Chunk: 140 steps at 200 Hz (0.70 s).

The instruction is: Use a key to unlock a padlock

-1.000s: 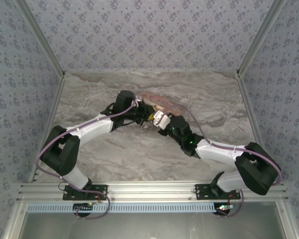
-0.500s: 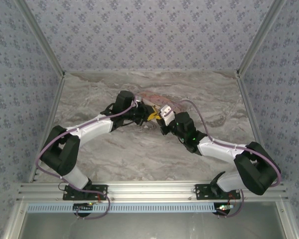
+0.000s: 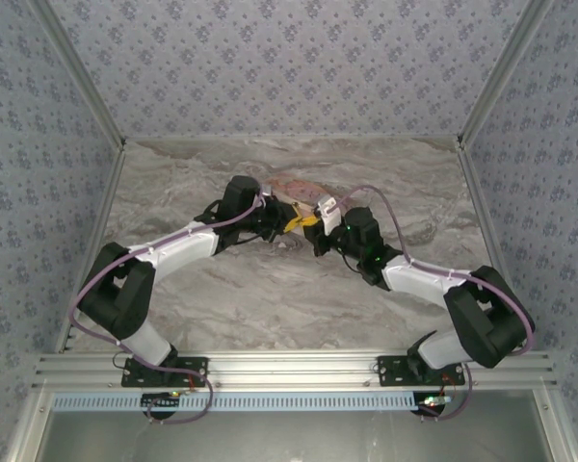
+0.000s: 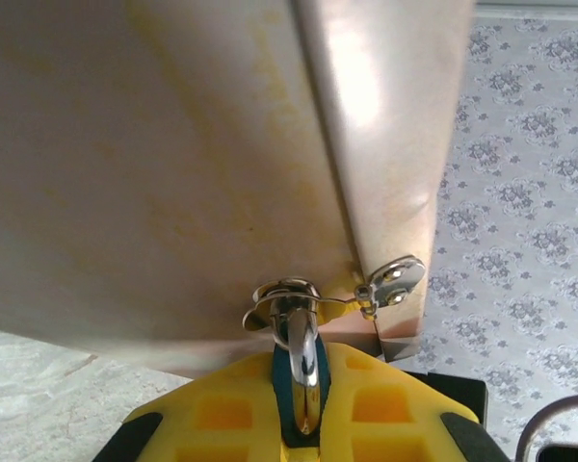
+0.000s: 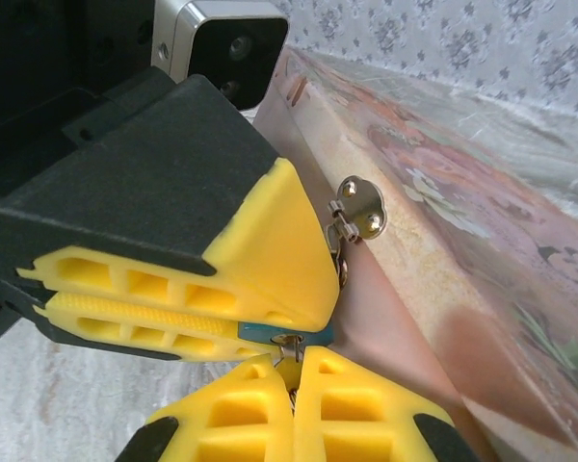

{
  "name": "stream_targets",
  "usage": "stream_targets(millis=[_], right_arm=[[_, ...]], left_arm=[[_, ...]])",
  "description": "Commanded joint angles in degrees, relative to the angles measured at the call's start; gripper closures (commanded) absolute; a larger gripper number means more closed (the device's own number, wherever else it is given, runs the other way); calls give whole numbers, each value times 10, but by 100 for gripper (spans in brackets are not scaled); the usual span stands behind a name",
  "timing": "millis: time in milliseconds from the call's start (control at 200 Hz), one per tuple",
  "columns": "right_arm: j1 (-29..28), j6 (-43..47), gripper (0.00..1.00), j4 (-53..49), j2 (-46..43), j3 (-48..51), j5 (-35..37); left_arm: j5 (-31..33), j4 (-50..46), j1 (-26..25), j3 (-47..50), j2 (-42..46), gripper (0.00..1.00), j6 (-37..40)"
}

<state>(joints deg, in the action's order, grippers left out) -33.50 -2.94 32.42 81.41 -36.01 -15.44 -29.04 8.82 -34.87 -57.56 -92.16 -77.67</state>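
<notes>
The blue-bodied padlock (image 4: 284,390) sits pinched between the yellow fingers of my left gripper (image 4: 302,361), which is shut on it. Its silvery shackle (image 4: 306,371) passes through a metal loop on the pink box (image 4: 173,164). In the right wrist view the padlock's blue underside (image 5: 256,333) shows between the left gripper's fingers (image 5: 173,289). My right gripper (image 5: 294,364) is shut on the key (image 5: 292,347), whose thin blade points up into the keyhole. From the top view both grippers meet tip to tip at the box's near edge, left gripper (image 3: 289,220), right gripper (image 3: 314,231).
The pink illustrated box (image 3: 303,185) lies on the marble table (image 3: 270,298) just behind the grippers. A silver hasp plate (image 5: 358,207) is riveted to its edge. Patterned walls close in the left, back and right sides.
The right wrist has swung back and to the right, turning at the padlock while its fingertips stay there. The left arm and the padlock have held still.
</notes>
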Motion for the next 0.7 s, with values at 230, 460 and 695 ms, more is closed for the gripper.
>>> stream_targets(millis=[230, 460, 695], right_arm=[[65, -129, 100, 32, 21, -2, -32], [79, -165, 100, 61, 25, 13, -63], [64, -118, 99, 28, 18, 11, -35]], left_arm=[[-26, 19, -8, 11, 30, 100, 97], [4, 16, -8, 23, 44, 100, 164], [-4, 32, -9, 21, 36, 100, 135]])
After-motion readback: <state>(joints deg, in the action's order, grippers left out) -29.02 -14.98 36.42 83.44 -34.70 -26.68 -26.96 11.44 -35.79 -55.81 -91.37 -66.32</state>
